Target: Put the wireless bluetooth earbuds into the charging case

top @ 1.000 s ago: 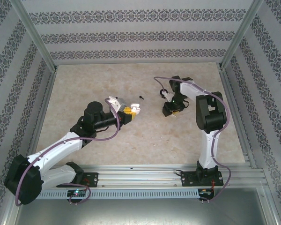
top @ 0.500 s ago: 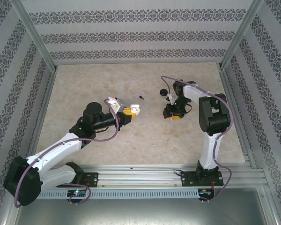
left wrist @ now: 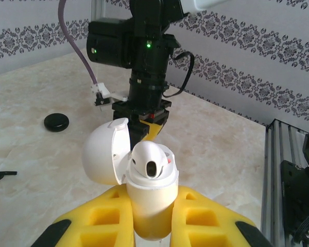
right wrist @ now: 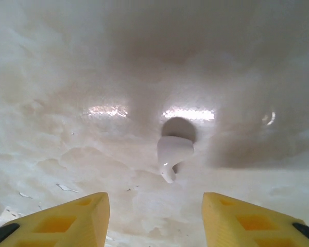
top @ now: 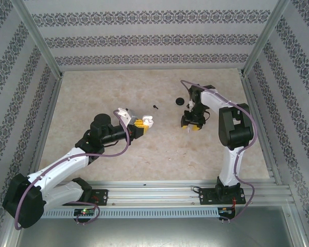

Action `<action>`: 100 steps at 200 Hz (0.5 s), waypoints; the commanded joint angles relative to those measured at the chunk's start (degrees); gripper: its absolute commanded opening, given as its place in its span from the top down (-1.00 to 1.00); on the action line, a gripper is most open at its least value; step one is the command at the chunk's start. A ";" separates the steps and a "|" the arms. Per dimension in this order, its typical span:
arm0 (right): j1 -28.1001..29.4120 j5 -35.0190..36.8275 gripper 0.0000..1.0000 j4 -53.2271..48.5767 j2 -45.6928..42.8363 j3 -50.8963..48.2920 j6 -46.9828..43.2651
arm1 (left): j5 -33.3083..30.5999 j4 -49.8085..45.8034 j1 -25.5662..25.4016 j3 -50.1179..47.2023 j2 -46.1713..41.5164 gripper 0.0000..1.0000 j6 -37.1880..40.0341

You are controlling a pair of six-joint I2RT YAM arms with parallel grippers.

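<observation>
Surface: beige marbled table (top: 144,154), patterned walls around.
Left gripper (left wrist: 150,211): clamped on the open white charging case (left wrist: 149,180).
Right gripper (right wrist: 153,206): jaws apart above a white earbud (right wrist: 172,152).

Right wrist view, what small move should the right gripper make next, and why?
Probably lower the right gripper onto the white earbud, then close. The earbud lies on the table ahead of and between its open jaws, untouched. The left gripper holds the open charging case ready to receive it.
</observation>
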 commanded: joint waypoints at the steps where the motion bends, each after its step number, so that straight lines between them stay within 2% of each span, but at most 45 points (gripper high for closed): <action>1: 0.69 3.49 0.03 -2.60 0.27 2.08 2.69 | 0.70 0.21 -0.84 -0.49 -1.16 1.00 -0.14; 31: 1.06 3.72 0.13 -2.23 2.11 3.27 3.66 | 0.65 0.19 -0.79 -0.49 -1.24 1.00 -0.14; 100: 1.39 4.88 0.20 -2.11 5.37 5.04 3.96 | 0.72 -1.19 -0.83 -0.29 -1.57 1.00 0.84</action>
